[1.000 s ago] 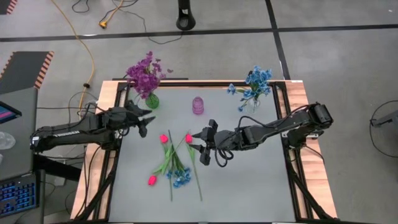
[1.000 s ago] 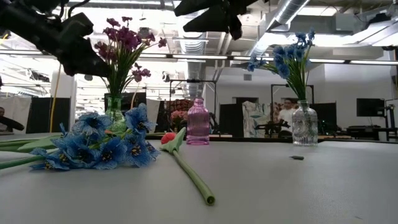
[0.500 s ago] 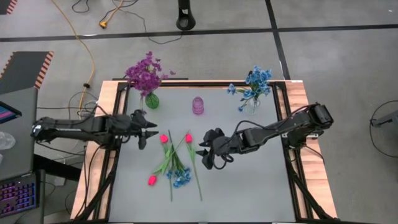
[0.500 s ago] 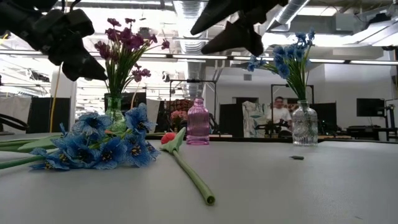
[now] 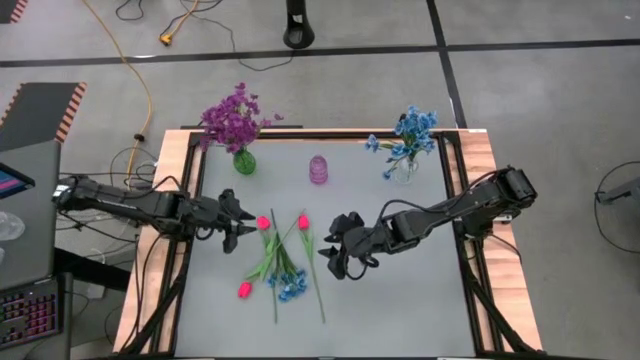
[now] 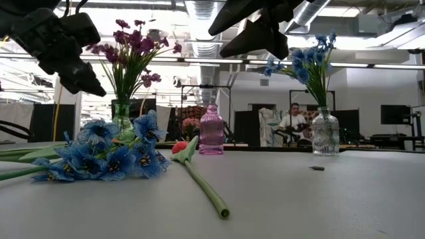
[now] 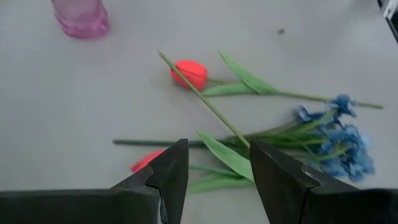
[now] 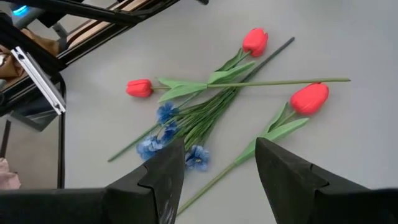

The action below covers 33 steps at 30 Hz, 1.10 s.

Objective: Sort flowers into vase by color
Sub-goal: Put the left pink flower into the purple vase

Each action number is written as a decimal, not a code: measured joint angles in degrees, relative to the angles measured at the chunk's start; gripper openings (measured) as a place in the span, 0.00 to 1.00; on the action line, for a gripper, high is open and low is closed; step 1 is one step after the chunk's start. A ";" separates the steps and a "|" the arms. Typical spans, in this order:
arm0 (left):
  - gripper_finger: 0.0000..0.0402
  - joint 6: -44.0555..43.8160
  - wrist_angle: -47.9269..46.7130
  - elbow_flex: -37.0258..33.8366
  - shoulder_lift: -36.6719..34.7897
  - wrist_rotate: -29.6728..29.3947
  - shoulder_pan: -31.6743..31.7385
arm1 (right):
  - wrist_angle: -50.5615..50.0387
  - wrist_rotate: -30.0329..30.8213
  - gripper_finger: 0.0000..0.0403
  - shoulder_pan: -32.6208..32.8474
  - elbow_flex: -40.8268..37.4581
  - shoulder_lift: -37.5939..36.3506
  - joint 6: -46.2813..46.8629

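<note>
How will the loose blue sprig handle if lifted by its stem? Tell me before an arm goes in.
The blue sprig is probably very light: thin stem, small blooms. Gripped far from the head it would likely droop or swing, since the cluster sits at one end. Its stem lies crossed among the red tulips, so lifting it may drag them along.

No readable text anywhere here: no labels, brand names, numbers or signs can be made out on anything, in any of the 4 views.
</note>
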 joint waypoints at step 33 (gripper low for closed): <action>0.39 -24.73 17.90 0.00 28.86 -0.01 -19.56 | 0.02 -0.01 0.56 -0.01 0.00 0.00 -0.15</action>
